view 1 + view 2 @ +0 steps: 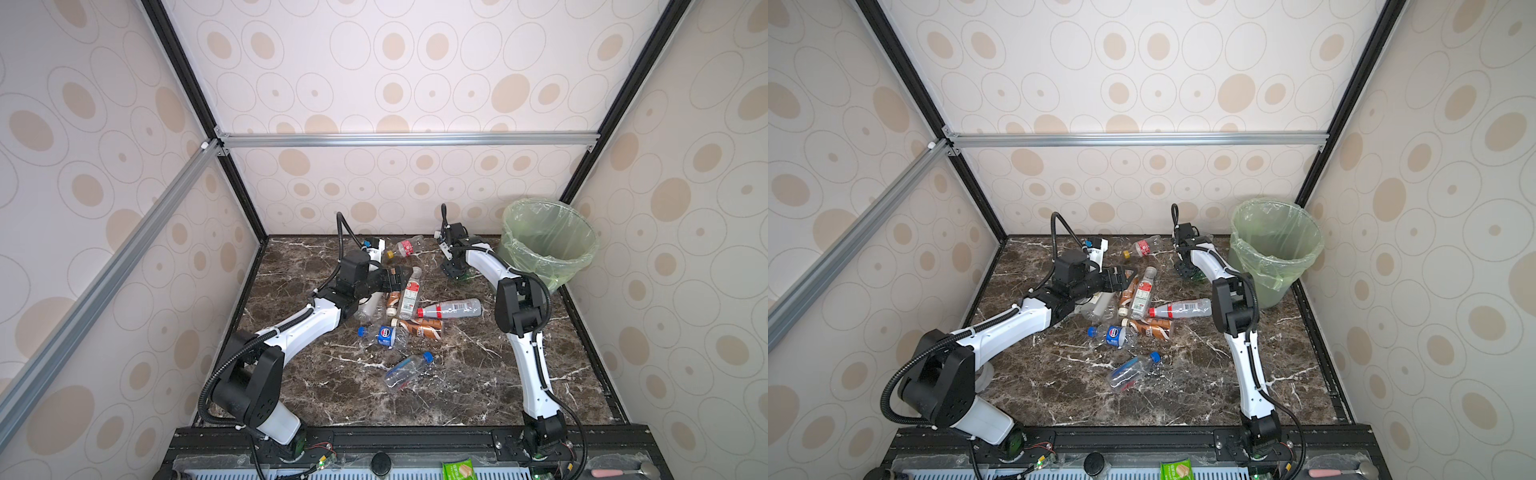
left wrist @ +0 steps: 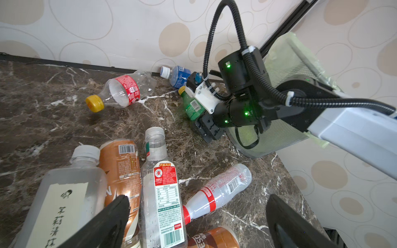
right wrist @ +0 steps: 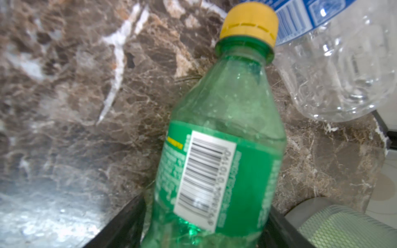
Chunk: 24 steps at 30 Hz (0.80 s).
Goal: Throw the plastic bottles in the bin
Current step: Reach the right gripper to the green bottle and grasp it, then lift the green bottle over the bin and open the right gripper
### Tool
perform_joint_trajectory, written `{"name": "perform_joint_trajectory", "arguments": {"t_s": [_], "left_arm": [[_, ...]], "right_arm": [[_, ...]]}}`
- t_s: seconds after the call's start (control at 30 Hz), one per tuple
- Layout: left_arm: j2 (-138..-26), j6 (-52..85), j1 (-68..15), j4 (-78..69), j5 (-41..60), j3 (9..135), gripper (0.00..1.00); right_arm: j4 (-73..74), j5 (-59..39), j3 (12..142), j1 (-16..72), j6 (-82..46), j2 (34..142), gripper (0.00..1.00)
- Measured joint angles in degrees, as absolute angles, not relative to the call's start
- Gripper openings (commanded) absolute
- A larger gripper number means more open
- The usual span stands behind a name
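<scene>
My right gripper [image 1: 457, 272] [image 3: 206, 214] is down on the marble beside the bin [image 1: 548, 249]. It is open, with its fingers straddling a green bottle [image 3: 225, 128] [image 2: 193, 107] that has a yellow cap and lies on the table; a thin gap shows on one side. My left gripper [image 1: 401, 278] [image 2: 197, 201] hovers wide open and empty over a pile of plastic bottles. The pile includes a tall clear bottle [image 1: 409, 295], a red-capped one [image 1: 451, 309] and a brown-wrapped one [image 1: 419, 328]. A red-labelled bottle [image 1: 405, 246] lies near the back wall.
A blue-labelled bottle [image 1: 386, 336] and a crushed blue-capped bottle [image 1: 407, 370] lie nearer the front. Another blue-labelled bottle [image 2: 178, 75] rests against the back wall, touching the green one. A clear roll [image 1: 984, 376] sits by the left arm's base. Walls enclose the table.
</scene>
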State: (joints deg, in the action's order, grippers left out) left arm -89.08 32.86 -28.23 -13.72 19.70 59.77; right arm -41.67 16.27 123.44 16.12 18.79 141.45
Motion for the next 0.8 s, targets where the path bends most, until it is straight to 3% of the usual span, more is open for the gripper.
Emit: {"name": "perform_joint_trajectory", "arguments": {"t_s": [0.13, 0.23, 0.53, 0.8], "left_arm": [[-89.08, 33.47, -28.23, -15.20, 20.82, 59.37, 0.99], [-89.08, 33.71, -28.23, -15.88, 21.21, 59.37, 0.99], [-88.36, 34.37, -28.25, -16.01, 21.54, 58.65, 0.99], [-85.73, 33.56, -30.22, -15.55, 20.58, 59.20, 0.99]], "right_arm": [[-42.19, 15.90, 123.44, 16.12, 18.35, 141.45, 0.64], [-42.33, 15.33, 123.57, 16.12, 17.82, 141.45, 0.51], [-44.25, 12.78, 123.02, 16.10, 13.82, 140.18, 0.43], [-45.43, 8.43, 116.03, 16.51, 7.88, 127.66, 0.40]]}}
